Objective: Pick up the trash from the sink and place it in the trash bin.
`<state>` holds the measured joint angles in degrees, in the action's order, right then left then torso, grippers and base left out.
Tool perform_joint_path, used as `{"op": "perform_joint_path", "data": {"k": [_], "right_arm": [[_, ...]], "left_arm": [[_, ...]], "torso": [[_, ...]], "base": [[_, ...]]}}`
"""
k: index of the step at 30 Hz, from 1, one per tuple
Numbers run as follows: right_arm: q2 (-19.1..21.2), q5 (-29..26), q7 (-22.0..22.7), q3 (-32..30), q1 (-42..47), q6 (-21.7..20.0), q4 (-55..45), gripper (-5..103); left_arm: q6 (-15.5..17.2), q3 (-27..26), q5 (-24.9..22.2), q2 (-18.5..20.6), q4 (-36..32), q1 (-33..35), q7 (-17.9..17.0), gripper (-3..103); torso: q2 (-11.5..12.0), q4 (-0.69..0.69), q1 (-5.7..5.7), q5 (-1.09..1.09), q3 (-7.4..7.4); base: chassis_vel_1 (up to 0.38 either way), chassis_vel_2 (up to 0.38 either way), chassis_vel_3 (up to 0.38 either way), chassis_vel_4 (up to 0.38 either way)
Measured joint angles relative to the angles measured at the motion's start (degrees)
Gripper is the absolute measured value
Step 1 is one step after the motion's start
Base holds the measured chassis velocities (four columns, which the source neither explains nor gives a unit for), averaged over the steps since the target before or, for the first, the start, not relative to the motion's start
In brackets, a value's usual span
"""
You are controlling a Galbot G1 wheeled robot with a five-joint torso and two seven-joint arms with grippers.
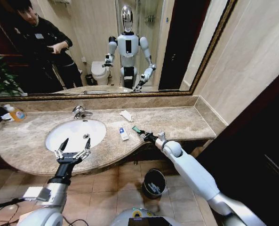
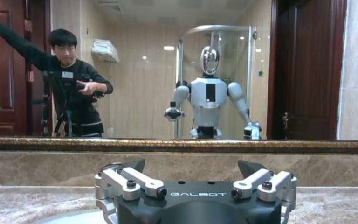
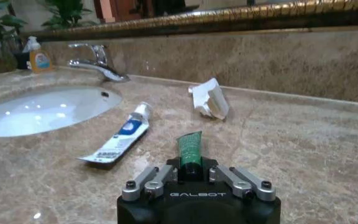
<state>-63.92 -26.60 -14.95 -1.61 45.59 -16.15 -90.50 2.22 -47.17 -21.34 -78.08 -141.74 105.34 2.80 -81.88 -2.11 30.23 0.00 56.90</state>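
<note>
- Two grippers are at work over the marble counter (image 1: 186,123), and going from left to right:
- At about nine o'clock of the counter stands an orange-labelled soap bottle (image 1: 16,113) (its label too small to read), set back against the mirror (image 1: 83,47).
- At roughly seven o'clock the left gripper (image 1: 73,146) hovers over the near rim of the sink (image 1: 75,133), fingers spread wide and holding nothing; the word GALBOT reads on its body in the left wrist view.
- At the sink's twelve o'clock sits the chrome tap (image 1: 80,112).
- Just right of the basin lies the blue-white packet (image 1: 123,133), flat on the marble, its print unreadable.
- At its one o'clock a white sachet (image 1: 126,115) rests near the backsplash.
- Further right the right gripper (image 1: 147,136) is closed on the green tube (image 3: 189,147), probably for lifting it towards the trash bin (image 1: 154,183), which stands on the floor below the counter edge, at six o'clock.
</note>
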Motion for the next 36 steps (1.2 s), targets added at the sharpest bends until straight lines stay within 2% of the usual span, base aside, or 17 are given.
{"op": "perform_joint_path", "data": {"k": [9, 12, 18, 26, 29, 31, 32, 36], "right_arm": [[1.96, -1.20, 1.85, -3.26, 4.82, -1.89, -7.71, 20], [5.14, -3.67, 3.38, -6.84, 9.72, -3.13, -14.72, 20], [9.91, -5.92, 4.05, -10.88, 17.73, -2.47, -23.43, 20], [11.04, -7.00, 3.85, -19.11, 28.97, -1.48, -27.67, 20], [11.07, -7.24, 3.07, -21.46, 32.65, -0.25, -27.88, 20], [10.84, -6.85, 0.94, -24.36, 36.85, 2.72, -26.86, 20], [10.84, -6.85, 0.94, -24.36, 36.85, 2.72, -26.86, 20], [10.05, -5.90, -1.00, -26.09, 40.37, 6.93, -23.00, 20]], "left_arm": [[0.00, 0.00, 0.00, 0.00, 0.00, 0.00, -0.01, 100], [0.00, -0.01, 0.00, 0.00, 0.00, 0.01, 0.00, 100], [0.00, 0.00, 0.00, -0.01, 0.00, 0.00, 0.00, 100], [0.00, 0.00, 0.00, 0.00, 0.00, 0.00, -0.01, 100], [0.00, 0.00, 0.00, 0.00, 0.00, 0.00, 0.00, 100], [0.00, 0.00, 0.00, 0.00, 0.00, 0.00, 0.00, 100], [0.00, 0.00, 0.00, 0.00, 0.00, 0.00, 0.00, 100], [0.00, 0.00, 0.00, 0.00, 0.00, 0.00, 0.00, 100]], "torso": [[-0.01, -0.01, 0.00, 0.00, 0.00], [-0.01, 0.00, 0.00, 0.00, 0.00], [-0.01, 0.00, -0.01, 0.01, -0.01], [-0.01, 0.00, -0.01, 0.00, 0.00], [-0.01, 0.00, -0.01, 0.01, 0.00], [-0.01, 0.00, -0.01, -0.01, -0.01], [-0.01, 0.00, -0.01, -0.01, -0.01], [-0.01, 0.00, -0.01, -0.01, -0.01]], "base": [[0.000, 0.000, 0.000, 0.000], [0.000, 0.000, 0.000, 0.000], [0.000, 0.000, 0.000, 0.000], [0.000, 0.000, 0.000, 0.000], [0.000, 0.000, 0.000, 0.000], [0.000, 0.000, 0.000, 0.000], [0.000, 0.000, 0.000, 0.000], [0.000, 0.000, 0.000, 0.000]]}}
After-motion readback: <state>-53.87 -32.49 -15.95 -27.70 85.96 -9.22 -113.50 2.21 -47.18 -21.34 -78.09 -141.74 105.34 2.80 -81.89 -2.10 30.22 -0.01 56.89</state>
